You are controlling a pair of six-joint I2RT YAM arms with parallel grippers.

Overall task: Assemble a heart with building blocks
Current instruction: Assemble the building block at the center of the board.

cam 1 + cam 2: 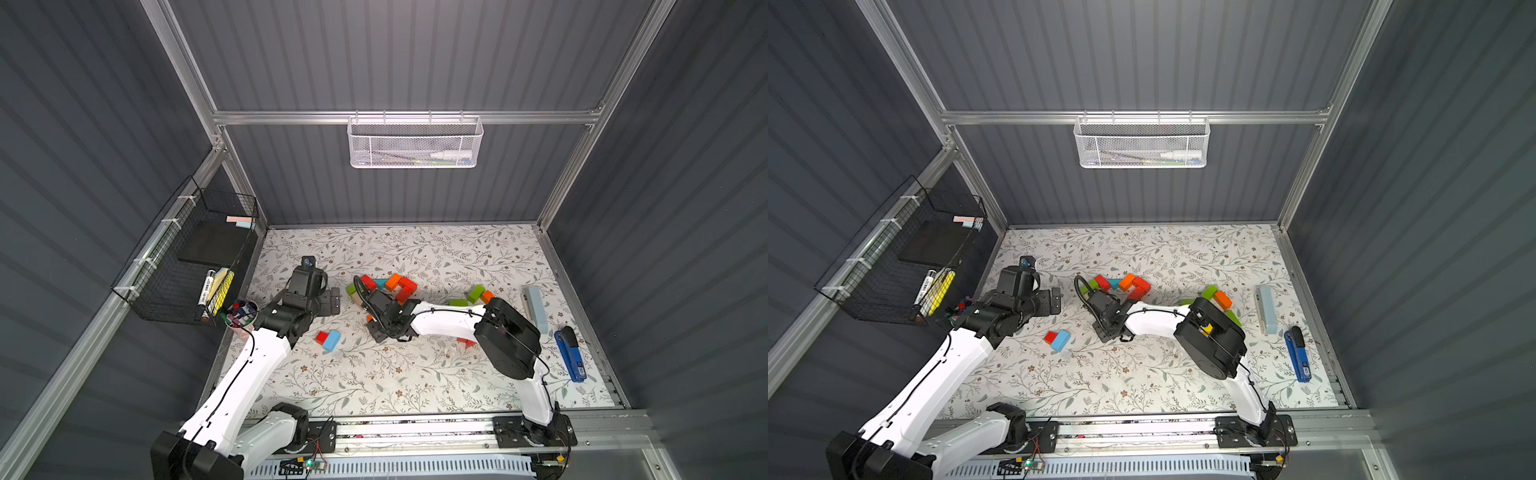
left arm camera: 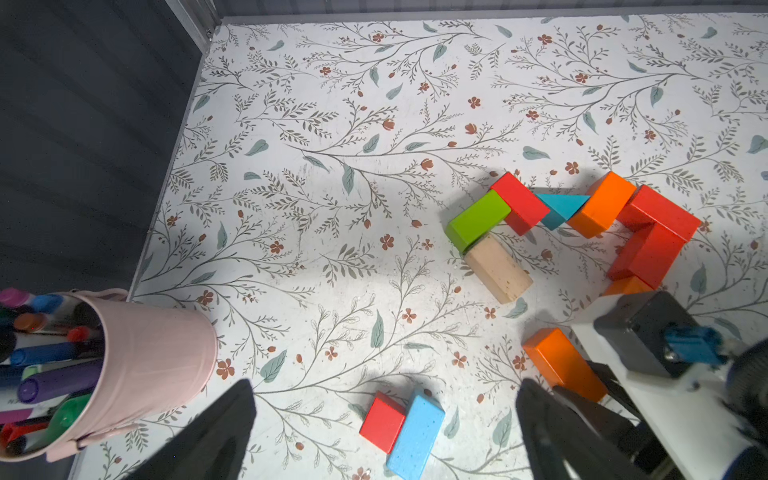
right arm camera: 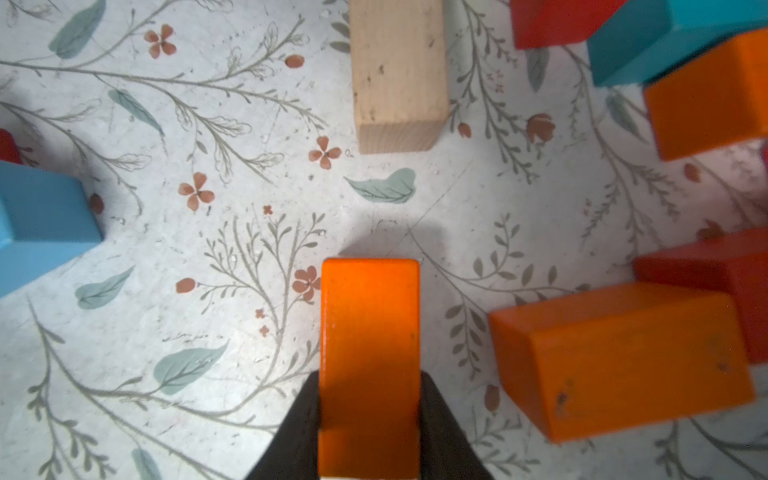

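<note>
My right gripper [image 3: 370, 395] is shut on an orange block [image 3: 370, 332], one black finger against each long side. It holds the block low over the mat, just in front of the block cluster [image 1: 388, 286]. In the cluster, green [image 2: 478, 220], red [image 2: 519, 203], teal wedge [image 2: 561, 208], orange [image 2: 602, 205], two red [image 2: 654, 245] and tan [image 2: 498, 270] blocks form a curved outline. Another orange block [image 3: 619, 361] lies beside the held one. My left gripper [image 2: 385, 399] hangs open above a red block [image 2: 382, 422] and a light-blue block [image 2: 415, 436], touching neither.
Green and orange blocks [image 1: 478, 294] lie behind the right arm, and a red one [image 1: 466, 343] shows under it. A pink cup of markers [image 2: 158, 365] stands at the mat's left edge. A pale blue box [image 1: 536, 307] and a blue tool [image 1: 570, 357] lie at the right.
</note>
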